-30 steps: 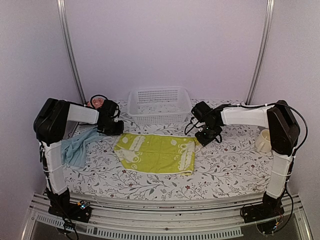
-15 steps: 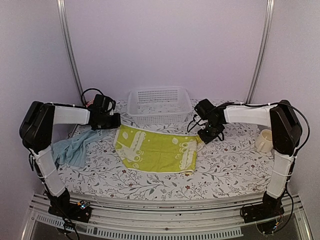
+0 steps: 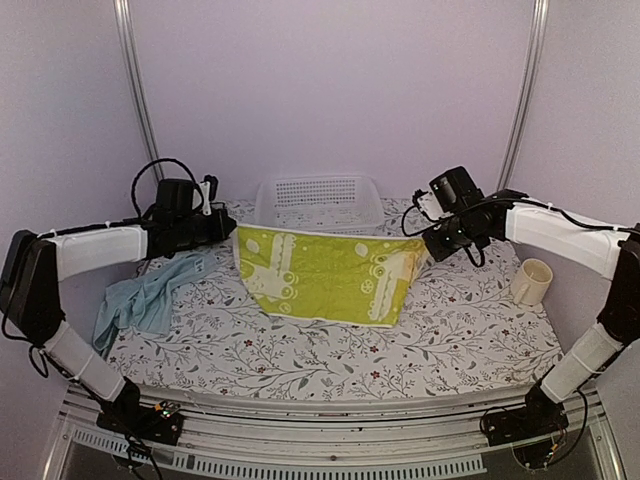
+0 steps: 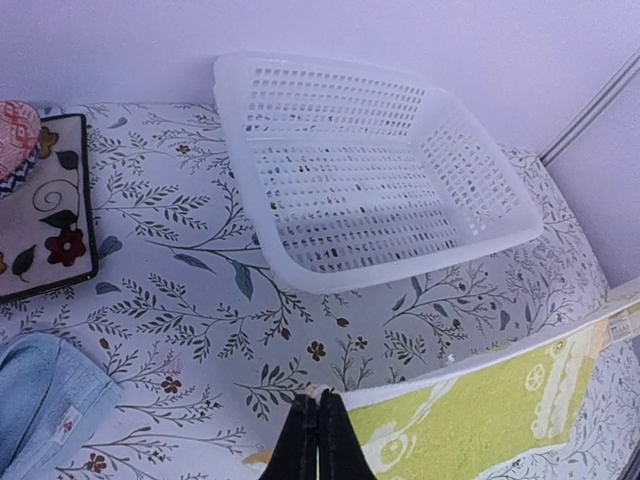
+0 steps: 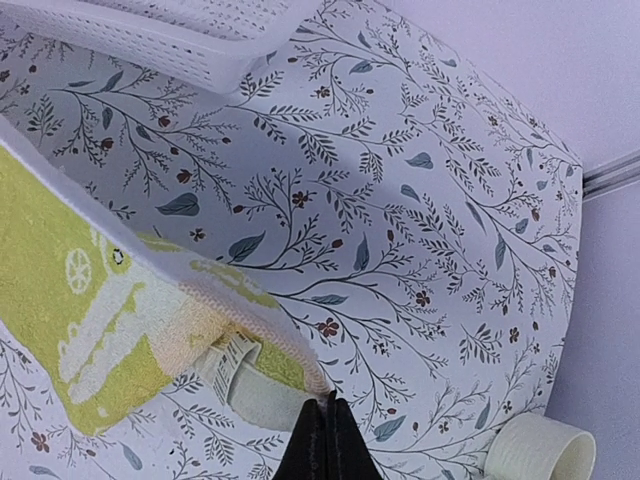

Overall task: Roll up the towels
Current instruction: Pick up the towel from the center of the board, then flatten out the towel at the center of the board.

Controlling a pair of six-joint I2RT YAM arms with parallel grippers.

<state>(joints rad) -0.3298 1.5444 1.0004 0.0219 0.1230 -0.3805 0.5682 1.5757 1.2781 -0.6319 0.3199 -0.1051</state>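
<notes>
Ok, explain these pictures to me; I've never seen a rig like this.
A left arm and a right arm are bolted at the near edge of the table, each ending in a two-finger gripper. The wide picture comes from a fixed camera above and behind them. The other two come from wrist cameras, each showing its own fingers. The left gripper and right gripper are each shut on a top corner of the green towel, holding it up stretched between them. On the flowered table lie a blue towel, a white basket, a cup and a patterned mat.
</notes>
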